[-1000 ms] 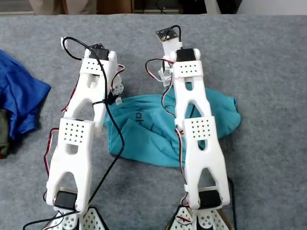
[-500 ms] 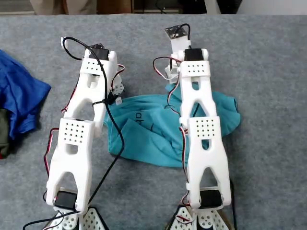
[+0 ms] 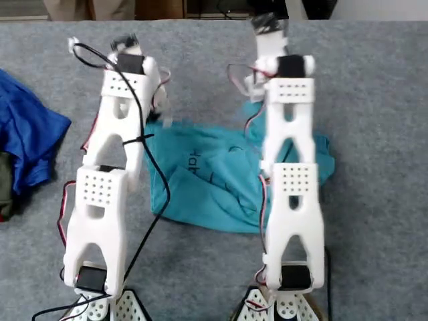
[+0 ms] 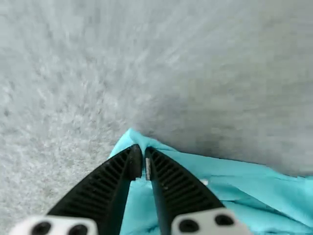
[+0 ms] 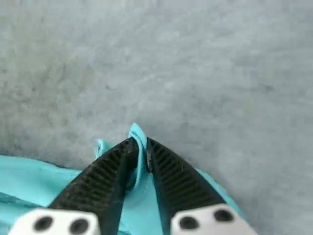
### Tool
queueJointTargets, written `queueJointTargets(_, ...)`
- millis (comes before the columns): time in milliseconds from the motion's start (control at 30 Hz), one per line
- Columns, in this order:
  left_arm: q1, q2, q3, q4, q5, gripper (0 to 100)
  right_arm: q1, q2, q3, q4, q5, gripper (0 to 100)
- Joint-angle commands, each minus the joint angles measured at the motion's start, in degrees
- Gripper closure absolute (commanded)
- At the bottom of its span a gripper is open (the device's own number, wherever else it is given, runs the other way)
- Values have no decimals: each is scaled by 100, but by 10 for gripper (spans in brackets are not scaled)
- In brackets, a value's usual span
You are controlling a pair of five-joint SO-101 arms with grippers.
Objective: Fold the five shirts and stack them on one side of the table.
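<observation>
Firmly nipped in two places along the far edge

Lies rumpled at mid-table, loosely creased, with a bit of dark print near the middle: teal shirt (image 3: 214, 187). Sits between the left arm (image 3: 100, 200) and the right arm (image 3: 294, 200), its right half partly beneath the latter. Caught at the far-left corner by the left gripper (image 4: 140, 164), black ribbed jaws pressed together on a small peak of teal cloth. Caught again further right on the same far edge by the right gripper (image 5: 142, 147), jaws likewise closed tight, a thin fold of teal poking up between the tips.

Outward from there, draped down the left arm and across the shirt's left border: black cable (image 3: 157, 194). Along both white arms, thin red and white wires (image 3: 251, 194). At the table's near edge, side by side, the two arm bases (image 3: 114, 307).

Well apart, at the table's left edge: blue shirt (image 3: 27, 140) in a loose heap, touching a dark olive garment (image 3: 5, 187) just nearer the camera and cut off by the frame.

Underneath everything, a grey covering (image 3: 374, 100), fuzzy and felt-like, matte, reaching from edge to edge; close up, shows a soft nap and a dark shadow under the lifted left corner of teal.

Beyond the far edge, only a narrow strip of room: brown wooden furniture (image 3: 160, 8), dark shapes beside it, a pale patch at far right. Too little on view to tell more.
</observation>
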Motion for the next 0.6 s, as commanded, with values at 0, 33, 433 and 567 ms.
queueJointTargets(0, -70, -1156, -387, 88, 9, 980, 462, -1473, -321, 97, -9, 991)
queueJointTargets(33, -70, -1385, -360, 88, 9, 980, 549, -1789, -321, 149, -9, 991)
queueJointTargets(433, -62, -4646, 422, 88, -589, 980, 664, -5613, -295, 281, 1169, 991)
queueJointTargets(567, -44, -5938, 853, 88, -818, 980, 857, -6633, -295, 246, 1336, 991)
